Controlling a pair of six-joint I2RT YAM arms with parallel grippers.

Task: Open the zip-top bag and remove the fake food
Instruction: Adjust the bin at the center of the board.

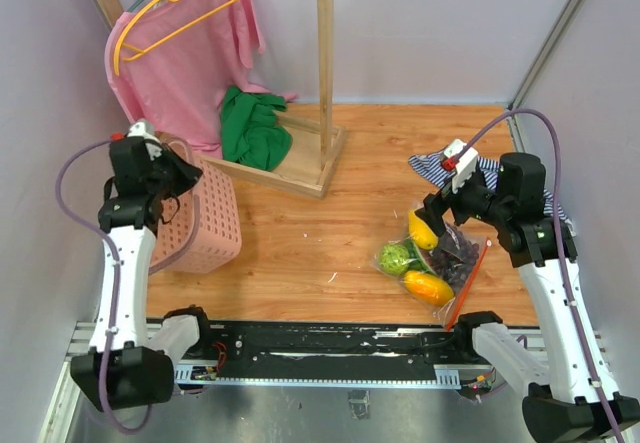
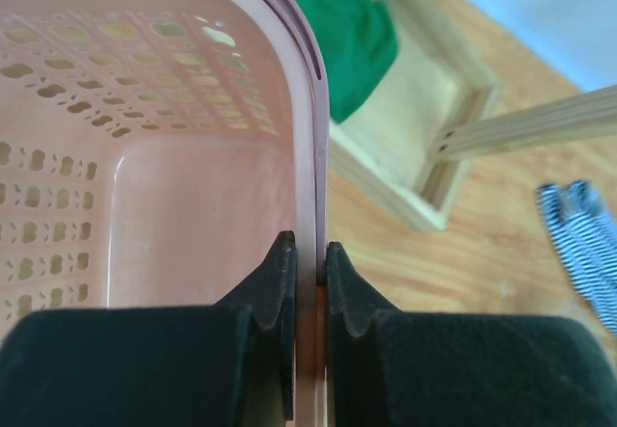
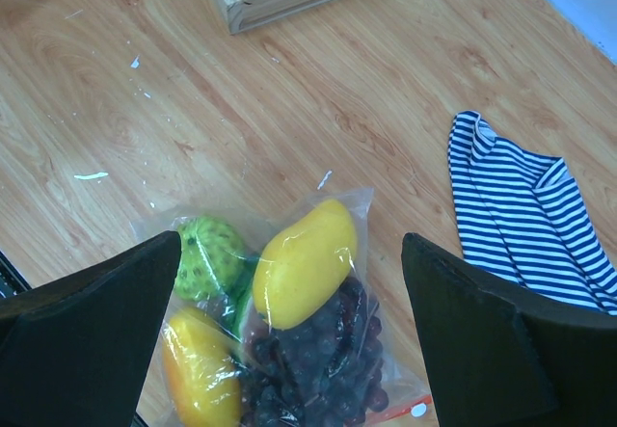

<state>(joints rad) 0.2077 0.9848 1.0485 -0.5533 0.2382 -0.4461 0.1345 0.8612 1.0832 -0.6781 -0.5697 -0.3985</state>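
- The rim of the pink basket (image 2: 174, 186) is pinched between the jaws of the left gripper (image 2: 308, 263), at the left.
- The jaws of the right gripper (image 3: 289, 253) are spread wide above the zip-top bag (image 1: 462, 255).
- The bag is laid on the tabletop (image 1: 320, 223) at the near right, with the fake food (image 3: 304, 258) seen inside and a striped cloth (image 3: 521, 215) near it.

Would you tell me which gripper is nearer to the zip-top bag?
The right. The right gripper hovers open well above the zip-top bag; the left gripper is at the opposite side, shut on the pink basket's rim.

Pink basket (image 1: 212, 225), striped cloth (image 3: 525, 217), green cloth (image 1: 252, 129)
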